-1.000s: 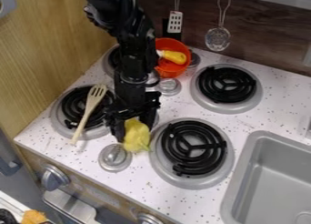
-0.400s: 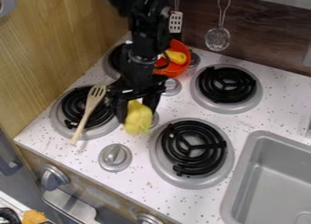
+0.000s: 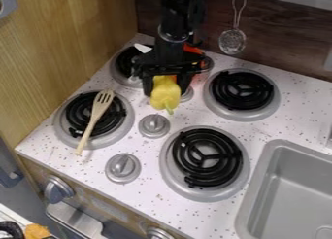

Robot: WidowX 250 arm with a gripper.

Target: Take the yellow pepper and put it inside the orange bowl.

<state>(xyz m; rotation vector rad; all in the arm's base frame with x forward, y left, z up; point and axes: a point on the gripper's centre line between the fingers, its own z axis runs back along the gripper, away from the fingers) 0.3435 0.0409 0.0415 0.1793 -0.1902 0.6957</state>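
Carried up the view, away from the stove's front edge and toward the orange bowl (image 3: 192,49), the yellow pepper (image 3: 165,93) has moved along with the black gripper (image 3: 167,91); the wooden spatula (image 3: 98,112) lies where it was. The gripper's fingers are clamped on the pepper, one on each side, its stem end pointing down; the bowl is largely hidden behind the arm, so its inside cannot be checked.

The pepper seems held by its upper part, and its smooth, rounded skin could let it slip or swing if the arm jerks; if the gripper comes in too low, the hanging end could catch the bowl's rim and tip or push the bowl; if it opens too soon, the pepper could drop short and roll among the knobs (image 3: 154,126).

Beneath is a white, speckled toy stovetop (image 3: 144,150) with four black coil burners (image 3: 227,82) in grey rings; the spatula lies across the left burner nearer the front; a grey sink (image 3: 291,184) is set in at lower right; light wood panelling (image 3: 71,29) rises at left, dark wood (image 3: 282,34) at the back; a wire strainer (image 3: 232,41) hangs there.
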